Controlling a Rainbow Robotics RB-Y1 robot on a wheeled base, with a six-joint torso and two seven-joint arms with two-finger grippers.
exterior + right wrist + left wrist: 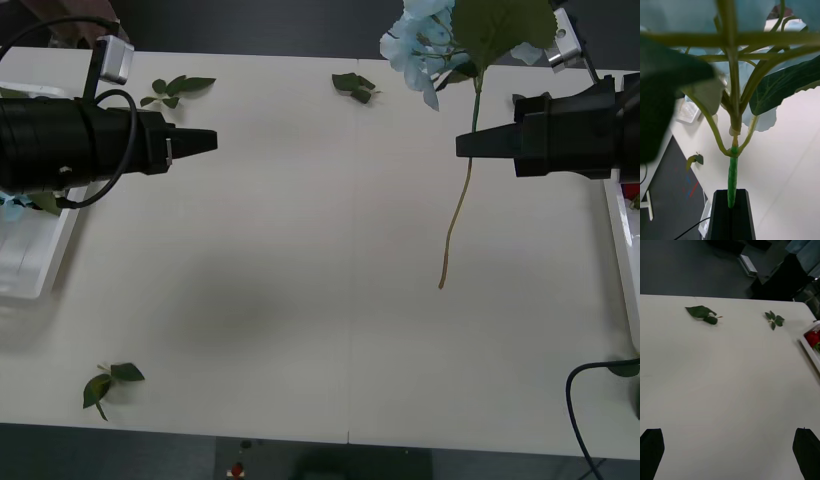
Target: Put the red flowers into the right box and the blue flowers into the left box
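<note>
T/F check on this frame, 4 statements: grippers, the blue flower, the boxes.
1. The right gripper is shut on a blue flower stem. True.
2. The left gripper holds a red rose. False: it is open, holding nothing, above bare table.
3. The held blue flower lies inside the left box. False: it hangs over the table's right half, away from that box.
4. Red flowers lie in the right box. True.

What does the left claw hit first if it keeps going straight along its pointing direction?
Probably the blue flower's stem, held by the right claw across the table. The left claw points rightward over bare table. Heights are unclear, so it could pass the stem and meet the right claw.
</note>
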